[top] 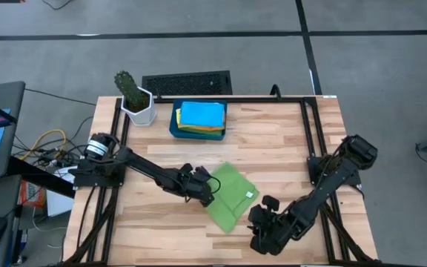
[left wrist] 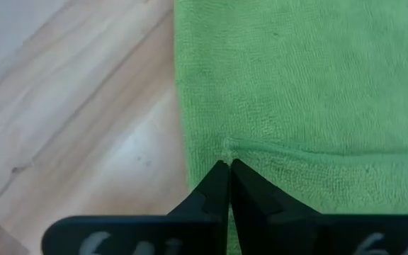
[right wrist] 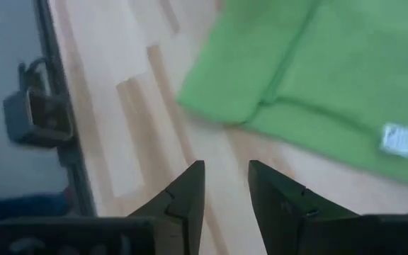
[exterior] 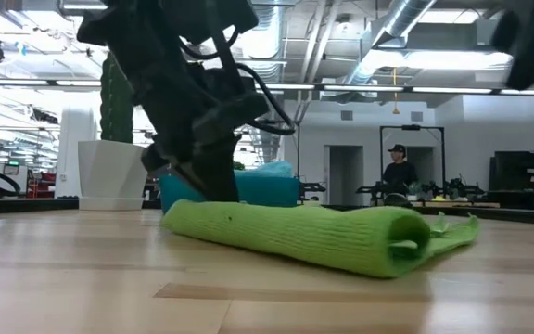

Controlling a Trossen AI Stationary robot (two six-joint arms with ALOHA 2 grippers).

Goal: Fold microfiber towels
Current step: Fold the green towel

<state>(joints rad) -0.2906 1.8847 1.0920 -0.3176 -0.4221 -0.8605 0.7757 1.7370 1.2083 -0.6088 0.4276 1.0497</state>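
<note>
Green microfiber sits at the middle of your work: the green towel (top: 230,194) lies partly folded on the wooden table (top: 288,141), between the two arms, with its near edge rolled over into a soft tube in the low view.

Start on the left. Your left gripper (top: 206,189) is down at the towel's left edge, fingers clenched tight together on a pinch of the cloth; the left wrist view shows a fold edge of the fabric right by the fingertips. That pinch looks meant to pin or carry the edge so the fold stays square.

Behind the towel, toward the back of the table, the dark teal tray (top: 175,126) holds the finished stack, a sky-blue towel (top: 202,113) on top with yellow and orange edges showing beneath. A potted cactus (top: 135,98) stands just left of the tray.

On the right, your right gripper (top: 262,216) hovers low over bare wood, just beside the towel's near right corner, fingers parted and holding nothing. The white care tag (right wrist: 397,139) faces it, so you probably have the corner lined up for a grab.
</note>
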